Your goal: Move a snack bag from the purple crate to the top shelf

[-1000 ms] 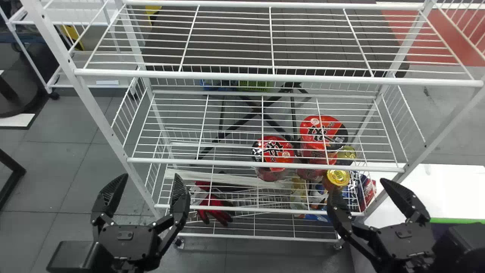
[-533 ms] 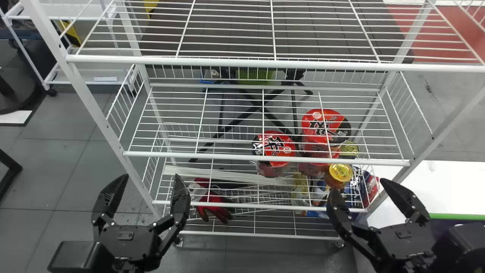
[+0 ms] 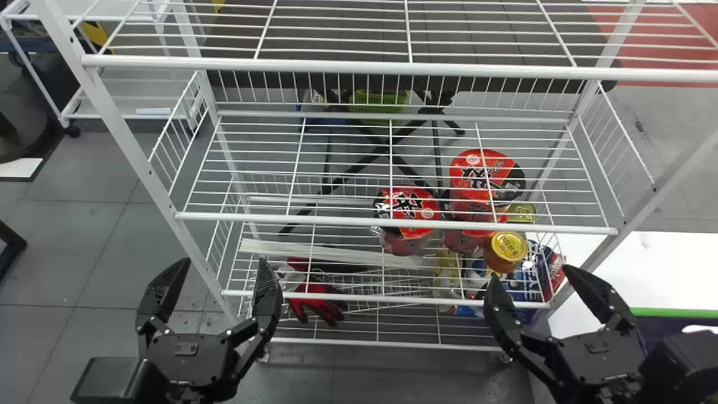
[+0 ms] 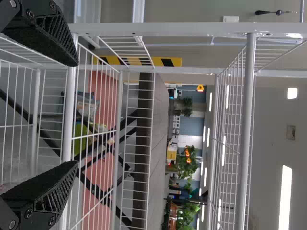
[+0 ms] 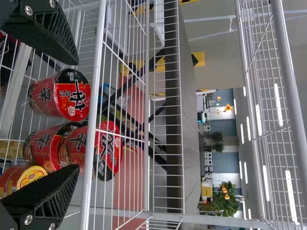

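Head view: holding the left gripper [image 3: 222, 261] wide open and empty in front of the wire rack's [image 3: 336, 221] left end. Holding the right gripper [image 3: 530, 273] likewise spread wide and empty in front of the rack's right end. Showing the top shelf [image 3: 336, 66] across the rack's upper part and red cups [image 3: 409, 211] inside the rack, lower down. Leaving the snack bag's place impossible to tell.

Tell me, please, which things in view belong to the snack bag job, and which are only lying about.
For the job:
- snack bag, though its place is impossible to tell
- top shelf
- left gripper and right gripper, both open
- purple thing, perhaps the crate

Just lying about:
- red cups
- yellow-lidded tub
- red glove
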